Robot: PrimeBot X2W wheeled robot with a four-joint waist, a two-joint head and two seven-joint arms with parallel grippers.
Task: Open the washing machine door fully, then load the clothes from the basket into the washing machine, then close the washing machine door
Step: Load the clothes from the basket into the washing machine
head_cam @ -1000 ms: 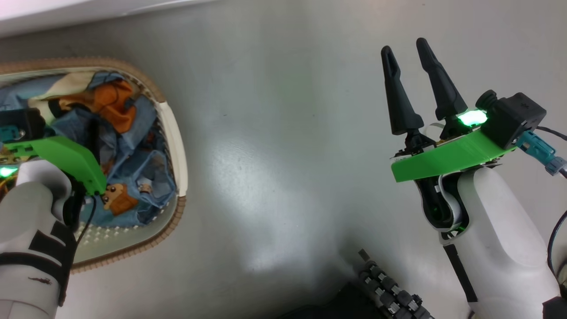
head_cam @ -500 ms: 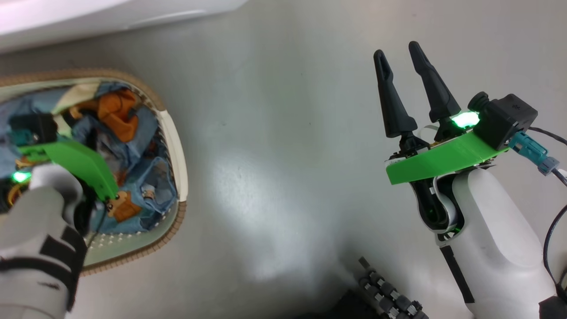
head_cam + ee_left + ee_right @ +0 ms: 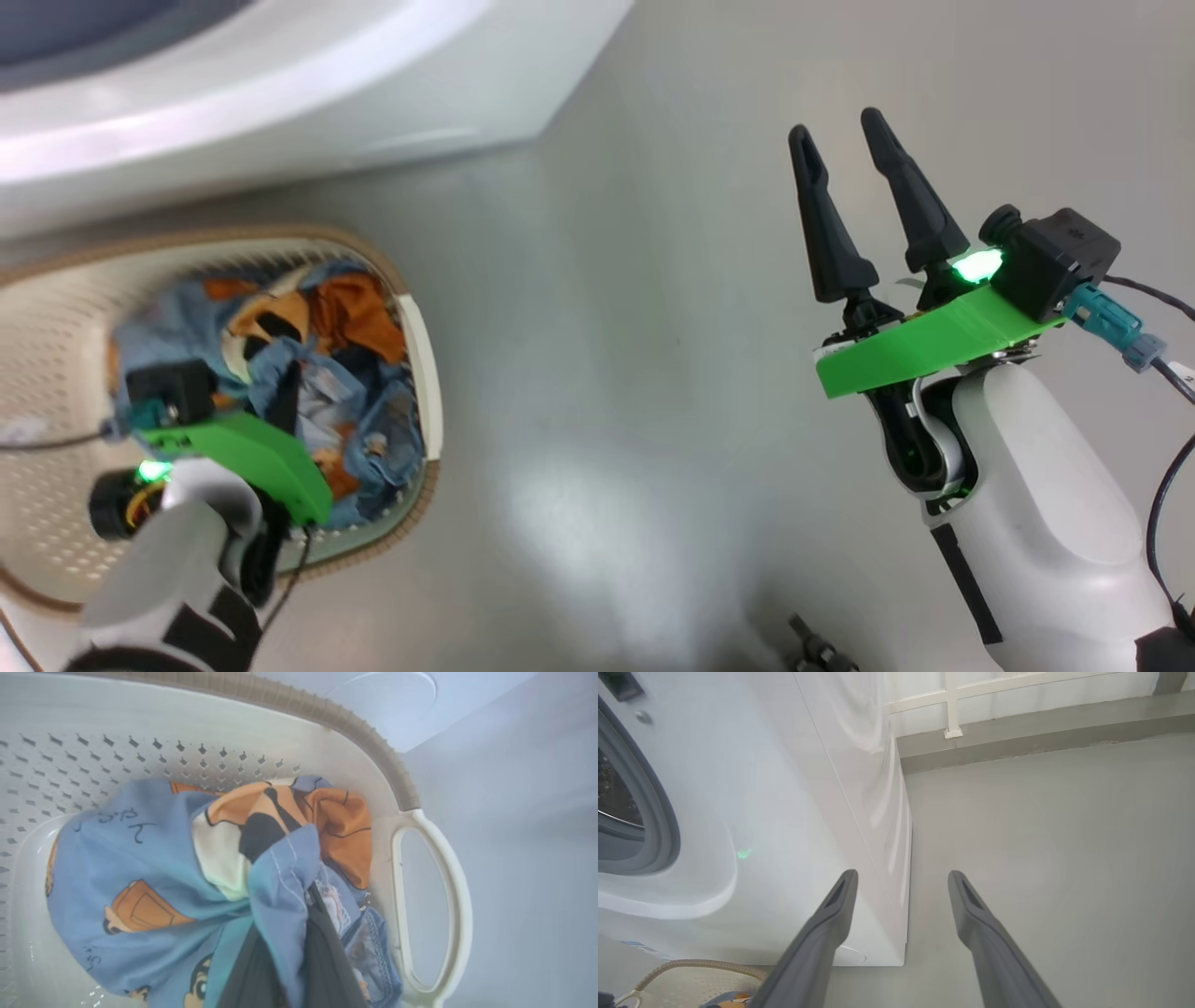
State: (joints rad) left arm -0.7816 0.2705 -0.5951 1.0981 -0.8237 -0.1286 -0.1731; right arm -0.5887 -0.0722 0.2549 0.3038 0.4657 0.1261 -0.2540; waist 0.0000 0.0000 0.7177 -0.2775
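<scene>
**Head view.** One white washing machine (image 3: 308,103) was seen across the upper left of the frame. One cream perforated basket (image 3: 56,373) with a brown rim was set on the grey floor (image 3: 607,373) at the left, just below the machine. One heap of clothes (image 3: 373,420), light blue with orange and white patches, was held in the right-hand part of the basket. The number of garments could not be told. Two grippers were counted. The left gripper (image 3: 288,397) was lifting cloth from the heap. The right gripper (image 3: 836,131) was held over bare floor at the upper right, well apart from the basket. Two green brackets were counted: the left bracket (image 3: 243,457) and the right bracket (image 3: 924,341), one on each wrist.

**Left wrist view.** The two dark fingers (image 3: 327,966) of the left gripper were seen at the bottom edge, drawn close together. A fold of blue cloth was pinched between them. One basket handle (image 3: 460,905) was seen at the right of the frame, just beside the heap.

**Right wrist view.** The two fingers (image 3: 822,933) of the right gripper were spread apart, with nothing held between them. The washing machine was seen at the left of the frame, with one grey door seal (image 3: 663,830) at the left edge. A corner of the basket was seen at the lower left.
</scene>
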